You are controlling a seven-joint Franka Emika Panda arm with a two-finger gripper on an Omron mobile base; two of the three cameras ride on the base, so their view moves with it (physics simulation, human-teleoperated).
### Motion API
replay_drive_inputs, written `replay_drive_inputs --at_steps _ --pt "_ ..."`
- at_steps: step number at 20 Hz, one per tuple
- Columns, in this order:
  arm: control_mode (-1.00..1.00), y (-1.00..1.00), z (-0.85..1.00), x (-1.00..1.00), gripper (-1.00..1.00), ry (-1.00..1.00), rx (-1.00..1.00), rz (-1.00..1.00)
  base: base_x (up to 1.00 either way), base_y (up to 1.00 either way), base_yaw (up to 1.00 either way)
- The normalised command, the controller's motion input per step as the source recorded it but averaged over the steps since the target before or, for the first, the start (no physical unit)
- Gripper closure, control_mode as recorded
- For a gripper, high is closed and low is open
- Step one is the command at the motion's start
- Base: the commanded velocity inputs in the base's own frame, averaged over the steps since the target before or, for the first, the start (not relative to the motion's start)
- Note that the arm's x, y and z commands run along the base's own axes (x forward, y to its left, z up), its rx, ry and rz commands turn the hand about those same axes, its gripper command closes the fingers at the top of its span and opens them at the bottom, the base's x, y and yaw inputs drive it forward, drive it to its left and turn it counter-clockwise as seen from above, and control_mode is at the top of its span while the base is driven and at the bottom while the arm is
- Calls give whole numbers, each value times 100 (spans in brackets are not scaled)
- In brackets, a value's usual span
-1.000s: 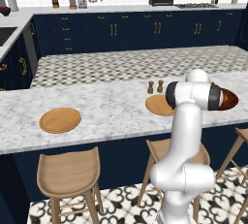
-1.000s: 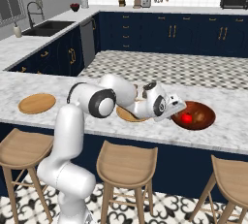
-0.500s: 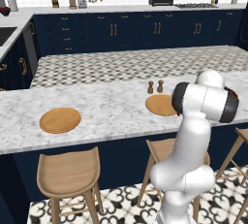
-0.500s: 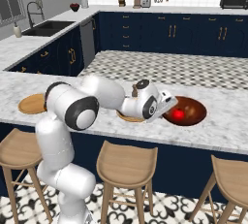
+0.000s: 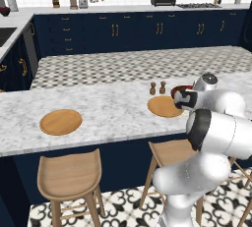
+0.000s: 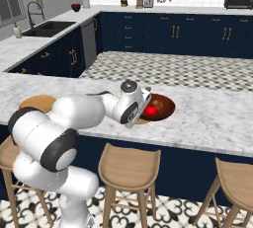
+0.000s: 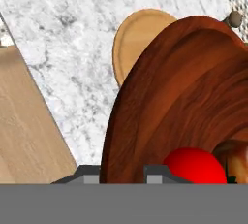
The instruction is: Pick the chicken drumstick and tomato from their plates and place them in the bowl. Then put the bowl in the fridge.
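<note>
In the hand view the gripper [image 7: 122,173] sits at the bottom centre with the bowl [image 7: 160,97] rim running up between its two dark tips, one outside the wall and one inside, so it has the rim pinched. The tomato [image 7: 196,166] lies just right of the inner tip, and a brown shape at the lower right edge is probably the chicken drumstick [image 7: 237,162]. In the right base view the bowl is held at mid-frame above the marble bench [image 6: 212,118] overlapping a plate [image 6: 142,121], so the carry must stay level.
</note>
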Motion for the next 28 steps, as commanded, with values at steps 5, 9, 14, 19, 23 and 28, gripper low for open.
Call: replay_drive_inputs --at_steps 5,9,14,19,23,28 --pt "-100 98 41 -30 100 12 0 42 0 0 0" --pt "-100 79 20 -35 100 4 -2 31 0 0 0" --pt "-100 24 0 -51 100 0 0 16 0 0 0" --pt "-100 5 0 -73 100 -1 0 5 0 0 0" --pt "-100 0 0 0 100 0 0 0 0 0 0" --pt "100 0 0 0 100 0 0 0 -43 0 2"
